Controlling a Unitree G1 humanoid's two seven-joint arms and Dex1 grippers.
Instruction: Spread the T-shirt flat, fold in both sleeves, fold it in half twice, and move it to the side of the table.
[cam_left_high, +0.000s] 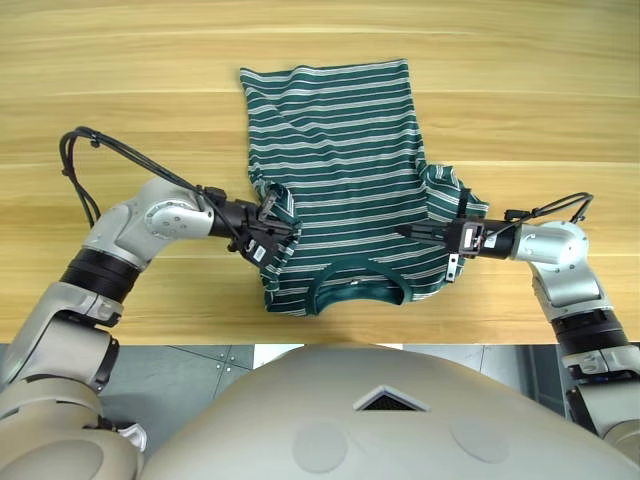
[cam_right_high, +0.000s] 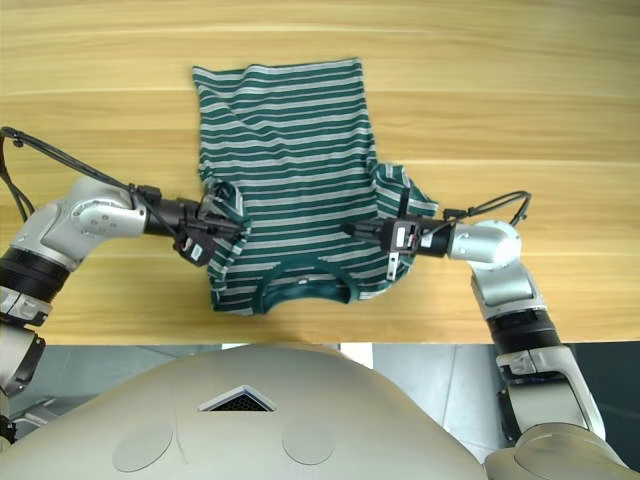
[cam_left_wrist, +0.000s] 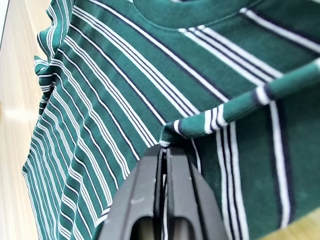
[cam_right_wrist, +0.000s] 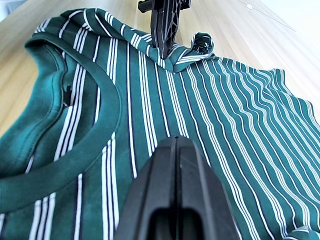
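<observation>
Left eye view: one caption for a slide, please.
Left gripper pinches T-shirt sleeve; right gripper shut over the shirt.

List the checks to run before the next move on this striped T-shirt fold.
1. Left tool gripping cloth: ok. It is shut on a hem edge of the T-shirt.
2. Right tool gripping cloth: not ok. It is shut, but no fabric shows between its tips.
3. Left sleeve lying flat on the body: not ok. It is bunched up at the tool.
4. Right sleeve lying flat on the body: not ok. It is crumpled beside the tool.
5. T-shirt wholly on the table: ok. The collar lies inside the near edge.
</observation>
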